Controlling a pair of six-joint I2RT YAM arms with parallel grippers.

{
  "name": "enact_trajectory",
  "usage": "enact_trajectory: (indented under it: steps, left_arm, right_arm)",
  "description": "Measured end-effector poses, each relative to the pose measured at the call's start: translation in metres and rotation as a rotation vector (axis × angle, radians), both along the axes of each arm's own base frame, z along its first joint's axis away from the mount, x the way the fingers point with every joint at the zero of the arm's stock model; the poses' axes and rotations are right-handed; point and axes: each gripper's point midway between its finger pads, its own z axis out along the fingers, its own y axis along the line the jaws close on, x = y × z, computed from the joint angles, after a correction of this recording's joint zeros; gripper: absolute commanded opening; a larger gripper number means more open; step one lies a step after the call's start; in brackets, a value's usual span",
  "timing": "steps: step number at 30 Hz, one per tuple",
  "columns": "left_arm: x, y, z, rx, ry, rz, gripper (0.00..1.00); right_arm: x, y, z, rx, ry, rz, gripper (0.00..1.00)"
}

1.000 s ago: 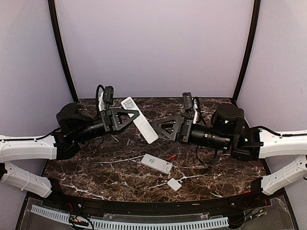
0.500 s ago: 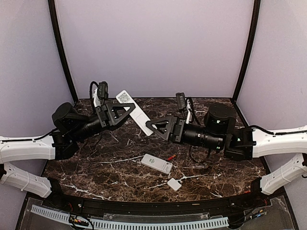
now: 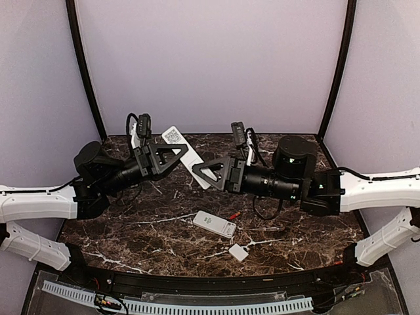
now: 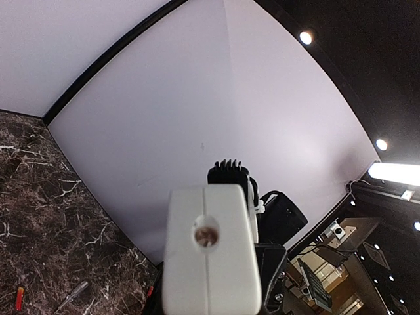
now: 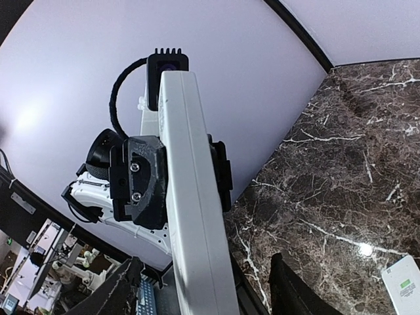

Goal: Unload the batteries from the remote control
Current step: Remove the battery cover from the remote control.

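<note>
L gripper (image 3: 178, 156) clamps raised white remote (image 5: 190, 197) — R gripper (image 3: 199, 174) jaws wide, straddling remote's lower end. Red battery (image 3: 233, 215) on table (image 3: 131, 226), below remote.

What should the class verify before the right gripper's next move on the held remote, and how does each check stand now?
1. Left gripper clamped on the held remote: ok.
2. Right gripper jaws either side of that remote's end: ok.
3. Its fingers pressing the remote: not ok, gaps show.
4. Battery cover off the held remote: cannot tell.
5. Second remote and red battery lying clear of both arms: ok.
</note>
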Motion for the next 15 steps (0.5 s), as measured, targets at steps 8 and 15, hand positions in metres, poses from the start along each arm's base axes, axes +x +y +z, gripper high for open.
enact_trajectory:
  steps: [8,15]
  left_arm:
    - [0.0,-0.0006,-0.0005,0.001,0.001,-0.001,0.0]
    - [-0.0003,-0.0023,0.0014,-0.001,0.003,-0.01,0.0]
  right_arm:
    - [-0.0031,0.0012,-0.0011,-0.006,-0.006,0.014,0.47]
    - [-0.0026,0.0011,-0.002,-0.008,-0.003,0.01,0.21]
